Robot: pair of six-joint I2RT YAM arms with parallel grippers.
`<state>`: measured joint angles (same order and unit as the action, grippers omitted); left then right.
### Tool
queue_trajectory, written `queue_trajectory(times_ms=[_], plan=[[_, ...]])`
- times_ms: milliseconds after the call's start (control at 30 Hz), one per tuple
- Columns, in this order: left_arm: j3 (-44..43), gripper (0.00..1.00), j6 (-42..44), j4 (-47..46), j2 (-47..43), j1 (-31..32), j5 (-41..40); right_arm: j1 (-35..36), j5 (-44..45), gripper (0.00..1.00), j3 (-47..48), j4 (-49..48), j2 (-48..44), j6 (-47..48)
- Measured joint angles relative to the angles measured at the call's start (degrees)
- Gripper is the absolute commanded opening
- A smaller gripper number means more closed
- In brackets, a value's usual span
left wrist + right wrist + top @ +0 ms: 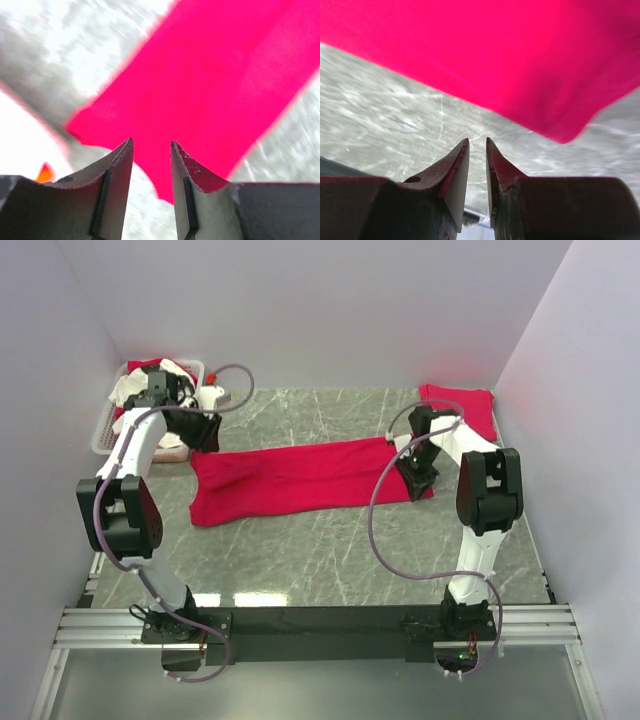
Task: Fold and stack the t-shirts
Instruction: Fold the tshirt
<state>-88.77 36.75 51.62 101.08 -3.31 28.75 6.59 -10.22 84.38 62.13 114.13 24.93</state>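
The long t-shirt (300, 478) lies flat on the bench (330, 560), folded into a narrow red strip. It goes across the middle from the left side to the right side, and its right end is a little farther back than its left end. A second t-shirt (462, 406), also plain red, lies at the back right corner of the bench, near the right wall and apart from the strip.

The left hand (207, 440) is well above the back left corner of the strip. In the left wrist view, which is blurred, the left hand (151, 143) has its two fingers apart with a moderate gap. The red cloth (215, 85) lies under and ahead of them, and nothing is pressed between the fingers.

The right hand (417, 488) is at the right end of the strip, at its near edge. In the right wrist view the right hand (477, 141) has only a narrow gap between the fingers (the tips do not touch each other). The grey bench surface shows through this gap, and the edge of the red cloth (495, 50) is just ahead of the tips, so this hand holds nothing.

Behind the left hand, at the back left corner, stands a white basket (104, 430).
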Motion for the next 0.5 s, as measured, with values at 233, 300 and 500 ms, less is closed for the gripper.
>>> queue_trajectory(times_ms=[233,300,500], plan=[[-7.7,0.43,-2.1,-1.4,10.8,-0.8,-2.1,0.0,-1.2,0.27,5.0,-0.2,0.0,-0.4],[-7.7,0.44,-2.1,-0.8,14.4,-0.8,-3.1,0.0,-1.3,0.27,5.0,0.0,0.1,-0.4],[-4.6,0.48,-2.3,-0.4,18.0,-0.8,-5.2,0.0,-1.2,0.27,5.0,0.1,0.6,-0.4]])
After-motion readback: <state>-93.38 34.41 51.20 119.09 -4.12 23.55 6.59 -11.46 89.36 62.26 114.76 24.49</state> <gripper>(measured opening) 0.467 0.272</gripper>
